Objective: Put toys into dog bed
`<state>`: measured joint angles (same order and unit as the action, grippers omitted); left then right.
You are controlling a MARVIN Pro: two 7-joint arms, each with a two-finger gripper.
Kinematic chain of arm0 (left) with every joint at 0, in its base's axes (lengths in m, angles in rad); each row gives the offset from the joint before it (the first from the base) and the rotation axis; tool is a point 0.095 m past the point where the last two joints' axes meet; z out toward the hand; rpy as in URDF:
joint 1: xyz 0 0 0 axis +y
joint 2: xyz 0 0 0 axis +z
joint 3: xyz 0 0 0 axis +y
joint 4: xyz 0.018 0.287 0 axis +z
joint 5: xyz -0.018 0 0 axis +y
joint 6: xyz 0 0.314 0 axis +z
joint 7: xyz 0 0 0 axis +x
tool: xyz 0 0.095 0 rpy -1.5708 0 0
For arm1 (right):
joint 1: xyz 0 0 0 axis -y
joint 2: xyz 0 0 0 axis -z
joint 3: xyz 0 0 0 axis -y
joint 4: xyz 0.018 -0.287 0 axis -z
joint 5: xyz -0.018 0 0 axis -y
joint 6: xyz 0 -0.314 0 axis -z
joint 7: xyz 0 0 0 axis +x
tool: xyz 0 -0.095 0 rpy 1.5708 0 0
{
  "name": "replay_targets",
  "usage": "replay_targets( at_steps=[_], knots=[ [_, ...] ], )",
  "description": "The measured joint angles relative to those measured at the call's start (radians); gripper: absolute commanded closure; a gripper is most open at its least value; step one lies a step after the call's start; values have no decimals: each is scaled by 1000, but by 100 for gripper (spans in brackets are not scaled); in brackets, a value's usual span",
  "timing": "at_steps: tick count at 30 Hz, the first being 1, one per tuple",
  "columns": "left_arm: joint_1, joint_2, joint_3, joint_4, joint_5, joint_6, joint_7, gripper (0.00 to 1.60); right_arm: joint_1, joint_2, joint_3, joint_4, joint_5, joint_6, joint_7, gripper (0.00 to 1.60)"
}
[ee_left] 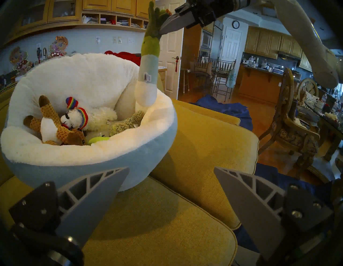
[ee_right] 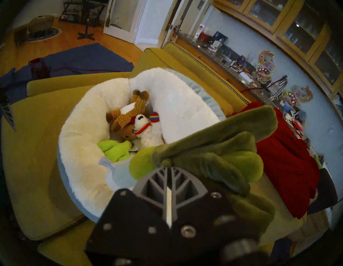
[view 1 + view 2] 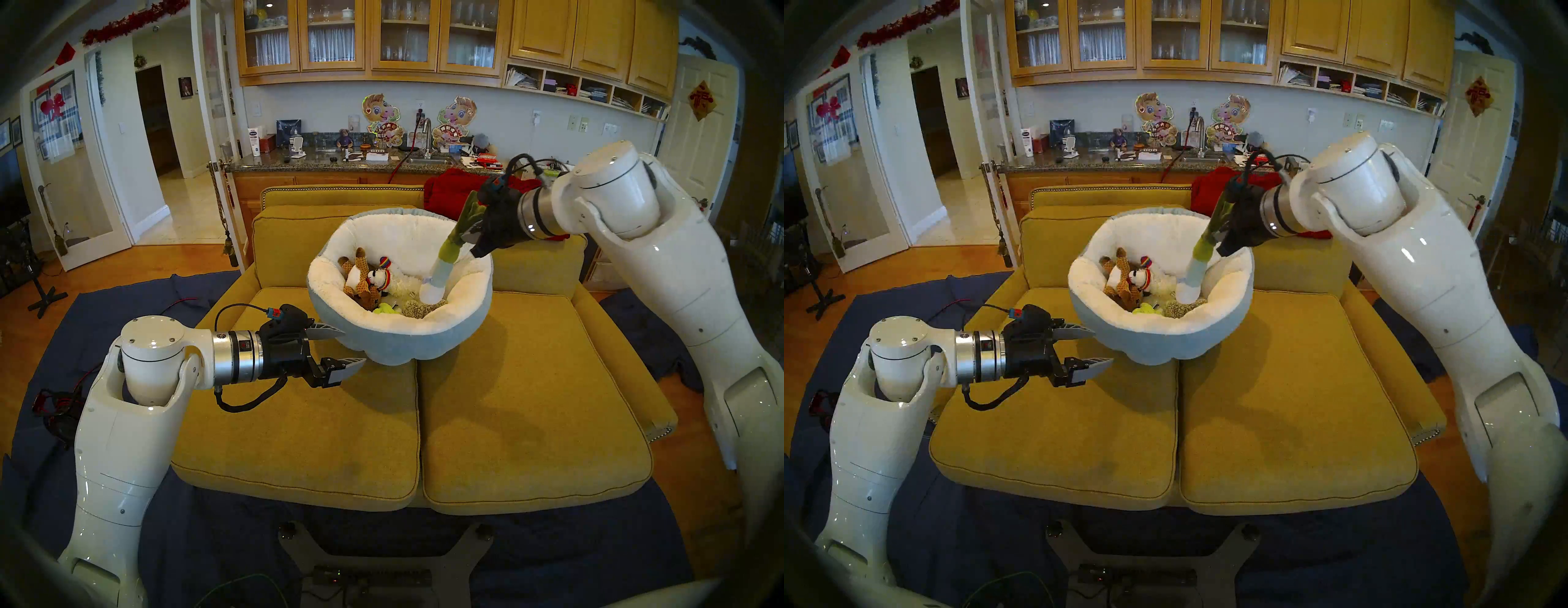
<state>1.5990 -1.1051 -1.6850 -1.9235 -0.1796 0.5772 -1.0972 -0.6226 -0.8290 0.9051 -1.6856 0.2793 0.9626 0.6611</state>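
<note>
The left tool [image 3: 335, 346] hangs spread at the left of the dog bed [image 3: 394, 344]. Inside the bed lie the reindeer [image 3: 358, 278], lamb [image 3: 382, 280], cactus [image 3: 387, 309] and fuzzy animal [image 3: 418, 308]. Over its right rim, the right tool [image 3: 474, 237] pinches the leek [image 3: 443, 265] by its leaves.

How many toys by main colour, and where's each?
Brown/tan: 1, reindeer, in the dog bed
White: 1, lamb, in the bed
Lime green: 1, cactus, in the bed
Grey-beige: 1, fuzzy animal, in the bed
White and green: 1, leek, held over the bed by the right gripper, jaws shut on its leaves
Total: 5
</note>
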Motion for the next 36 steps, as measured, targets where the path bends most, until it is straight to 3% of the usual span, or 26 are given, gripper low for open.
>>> replay_targets(
  at_steps=[9,21,36],
  knots=[
    [0,-1,-1,0,1,0,-1,0,50,-80,-115,95,-56,-5,-1,160],
    [-1,-2,-2,0,3,0,-3,0,52,-122,-125,137,-85,-24,-47,160],
    [-1,-4,-2,0,5,1,-4,0,-17,-131,-135,163,-91,-34,-86,160]
  ],
)
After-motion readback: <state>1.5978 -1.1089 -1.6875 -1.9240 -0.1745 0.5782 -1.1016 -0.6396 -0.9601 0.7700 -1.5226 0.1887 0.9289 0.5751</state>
